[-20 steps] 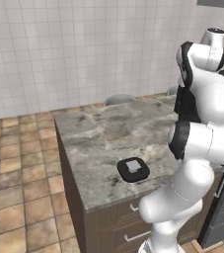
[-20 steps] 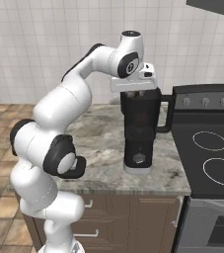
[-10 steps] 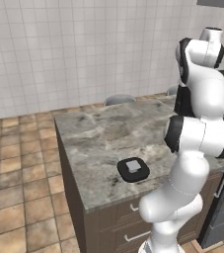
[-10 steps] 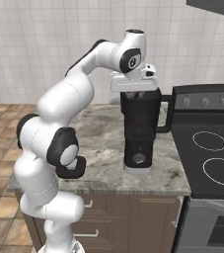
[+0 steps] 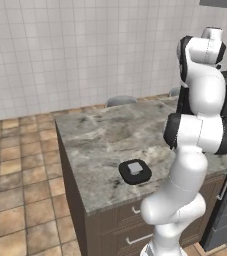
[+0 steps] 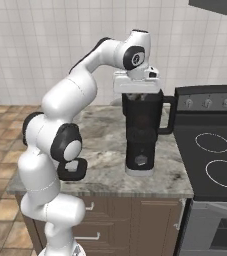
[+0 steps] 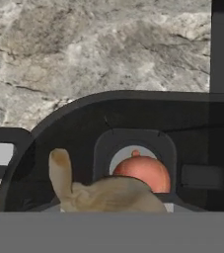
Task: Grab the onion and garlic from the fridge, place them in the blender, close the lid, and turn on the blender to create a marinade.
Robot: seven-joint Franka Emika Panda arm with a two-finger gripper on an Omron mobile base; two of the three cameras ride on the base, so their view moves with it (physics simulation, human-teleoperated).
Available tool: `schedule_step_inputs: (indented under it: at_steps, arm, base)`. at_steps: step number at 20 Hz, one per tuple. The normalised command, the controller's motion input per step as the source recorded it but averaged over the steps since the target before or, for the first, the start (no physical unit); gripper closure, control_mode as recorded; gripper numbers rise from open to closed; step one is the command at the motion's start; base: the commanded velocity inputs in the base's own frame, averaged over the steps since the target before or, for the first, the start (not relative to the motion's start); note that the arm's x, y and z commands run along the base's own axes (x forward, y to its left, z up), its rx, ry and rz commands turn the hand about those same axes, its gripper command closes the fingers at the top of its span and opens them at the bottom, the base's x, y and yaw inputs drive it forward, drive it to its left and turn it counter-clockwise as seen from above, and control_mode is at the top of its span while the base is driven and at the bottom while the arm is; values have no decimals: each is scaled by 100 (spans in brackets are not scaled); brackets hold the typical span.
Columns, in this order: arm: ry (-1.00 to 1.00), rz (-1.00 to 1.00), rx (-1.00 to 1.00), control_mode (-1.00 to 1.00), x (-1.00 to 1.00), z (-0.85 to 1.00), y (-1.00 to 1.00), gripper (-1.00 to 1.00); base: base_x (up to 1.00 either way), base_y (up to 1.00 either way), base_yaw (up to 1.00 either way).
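The tall black blender [image 6: 142, 135] stands on the counter by the stove, its jar open at the top. My gripper [image 6: 137, 95] hangs at the jar's mouth, pointing down into it. Looking down the jar [image 7: 118, 99], the orange-red onion [image 7: 143, 173] rests at the bottom. The tan garlic [image 7: 98, 192] is very close under my hand, above the onion; my fingertips are hidden, so the grip is unclear. The black lid [image 5: 135, 171] with its grey knob lies flat on the counter near the front edge, also visible as the lid [image 7: 2, 154] beside the jar. The fridge is out of view.
The marble counter [image 5: 100, 135] has drawers below. A black stove [image 6: 210, 150] adjoins it just right of the blender. A grey rounded object [image 5: 121, 101] sits at the counter's far edge against the tiled wall.
My arm's elbow has swung and the upper links have turned, while the hand stays over the blender jar. The blender and lid have not moved.
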Motion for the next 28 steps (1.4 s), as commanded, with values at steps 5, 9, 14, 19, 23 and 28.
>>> schedule_step_inputs:
  at_steps: [5, 9, 14, 19, 23, 28]
  arm:
    - [-3, 0, 0, -100, -8, -22, 0, -100]
    - [-12, 0, 0, -100, -11, -12, 11, -100]
    - [-26, 0, -2, -100, -23, 2, 12, -100]
    - [-34, 0, -6, -100, -30, 50, 20, -100]
    - [-32, 0, -8, -100, -26, 65, 32, -100]
    - [-28, 0, -6, -100, -44, 23, 53, -100]
  base:
    - [0, 0, 0]
    - [0, 0, 0]
    - [0, 0, 0]
    - [0, 0, 0]
    - [0, 0, 0]
    - [0, 0, 0]
